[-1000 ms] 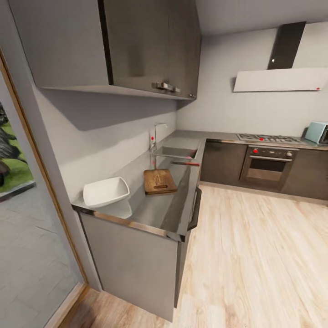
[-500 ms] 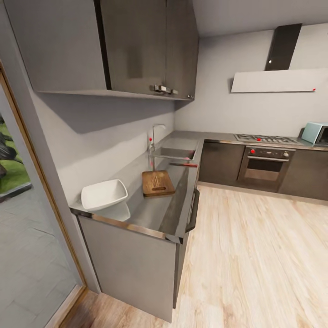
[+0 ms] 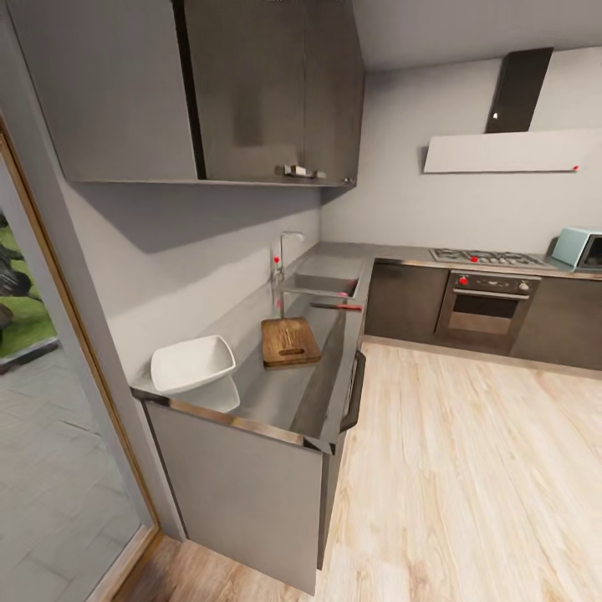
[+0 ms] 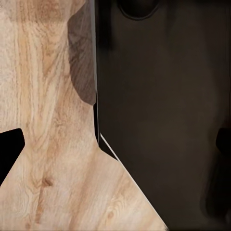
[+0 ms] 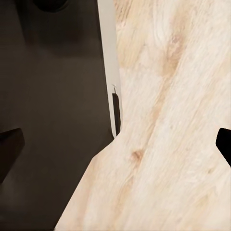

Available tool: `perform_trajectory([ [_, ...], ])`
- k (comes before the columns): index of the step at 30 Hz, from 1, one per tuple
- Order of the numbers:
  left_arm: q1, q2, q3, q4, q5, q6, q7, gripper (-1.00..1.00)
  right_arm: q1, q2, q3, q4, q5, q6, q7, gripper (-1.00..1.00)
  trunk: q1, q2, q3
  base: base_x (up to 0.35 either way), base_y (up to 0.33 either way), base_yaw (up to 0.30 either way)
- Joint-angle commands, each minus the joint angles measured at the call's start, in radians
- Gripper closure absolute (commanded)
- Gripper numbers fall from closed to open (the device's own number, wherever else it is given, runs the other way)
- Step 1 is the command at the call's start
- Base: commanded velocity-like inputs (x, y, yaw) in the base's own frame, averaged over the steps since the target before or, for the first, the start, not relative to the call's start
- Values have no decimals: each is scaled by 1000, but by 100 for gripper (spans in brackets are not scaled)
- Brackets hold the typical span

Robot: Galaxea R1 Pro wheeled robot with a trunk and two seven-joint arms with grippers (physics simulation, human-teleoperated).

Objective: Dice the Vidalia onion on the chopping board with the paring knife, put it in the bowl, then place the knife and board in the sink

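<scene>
Sink (image 3: 322, 283) lies far along the countertop (image 3: 284, 393), under the chrome tap (image 3: 283, 251) by the backsplash. No onion discernible in the basin from the head view; too small to tell. Paring knife (image 3: 337, 306) lies on the counter just beside the sink's near edge, red handle toward the open floor. Chopping board (image 3: 289, 341) lies flat on the counter nearer than the knife, apart from it, handle slot on the near short edge. White bowl (image 3: 193, 364) sits at the counter's near end, well apart from the sink, beside the board on the wall side.

Against the frame half a second back: the whole head view has shifted slightly, so the camera has moved; knife, board and bowl keep the same places relative to the sink.

Left gripper (image 4: 115, 149): dark fingertips at opposite edges of the left wrist view, spread wide, nothing between them. Right gripper (image 5: 115, 144): likewise spread wide and holding nothing. Below both: light wood floor (image 3: 468, 468) and dark parts of the robot.

Beyond the sink, round the corner: hob (image 3: 487, 257), oven (image 3: 489, 305), extractor hood (image 3: 502, 150), a pale blue appliance (image 3: 577, 247). Dark upper cabinets (image 3: 251, 92) hang above the counter.
</scene>
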Motion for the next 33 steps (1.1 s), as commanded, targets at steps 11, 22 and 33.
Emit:
perform_trajectory([
  [11, 1, -1, 0, -2, 0, 0, 1, -100, 1, 0, -8, -1, 0, -1, 5, -100, -42, 77, 34, 0, 0, 0],
  [22, 1, -1, 0, -2, 0, 0, 1, -100, 1, 0, -8, -1, 0, -2, 5, -100, -84, 154, 68, 0, 0, 0],
  [33, 1, -1, 0, -2, 0, 2, 1, -100, 1, 0, -8, -1, 0, -3, 5, -100, -127, 231, 103, 0, 0, 0],
])
